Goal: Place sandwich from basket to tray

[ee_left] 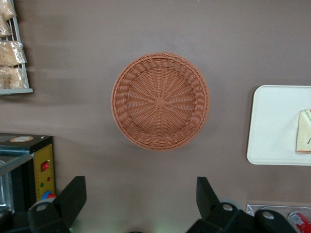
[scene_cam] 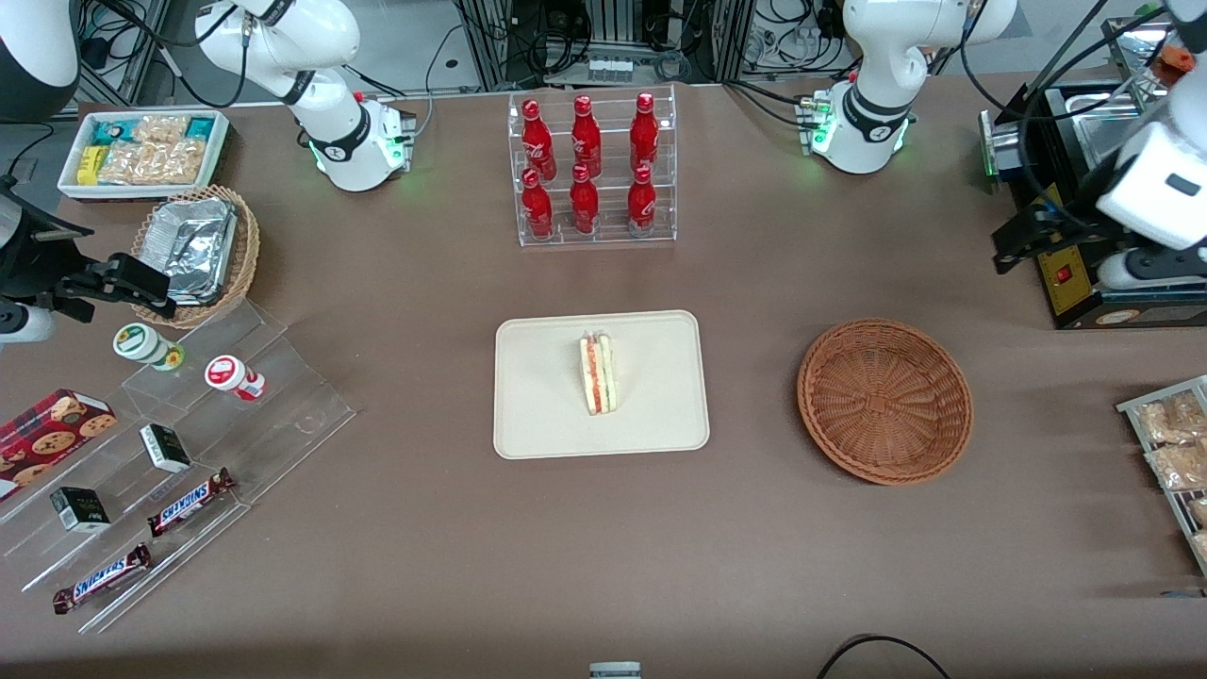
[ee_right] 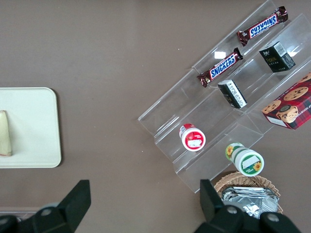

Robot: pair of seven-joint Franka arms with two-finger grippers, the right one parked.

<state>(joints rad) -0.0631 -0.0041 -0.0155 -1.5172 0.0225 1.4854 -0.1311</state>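
Note:
The sandwich (scene_cam: 597,374) stands on its edge on the cream tray (scene_cam: 547,415) at the table's middle, its red and green filling showing. Toward the working arm's end lies the reddish-brown wicker basket (scene_cam: 884,401), with nothing in it. My left gripper (scene_cam: 1018,240) hangs raised above the table, farther from the front camera than the basket and well apart from it. In the left wrist view its fingers (ee_left: 73,196) are spread wide and the gripper (ee_left: 141,194) is open with nothing in it, while the basket (ee_left: 160,101), the tray (ee_left: 272,126) and the sandwich (ee_left: 304,131) all show.
A clear rack of red bottles (scene_cam: 591,170) stands farther from the front camera than the tray. A black machine (scene_cam: 1084,236) and a wire rack of snack packets (scene_cam: 1174,453) flank the basket. Acrylic steps with candy bars (scene_cam: 189,424), a tan foil-tray basket (scene_cam: 193,250) and a white bin (scene_cam: 141,151) lie toward the parked arm's end.

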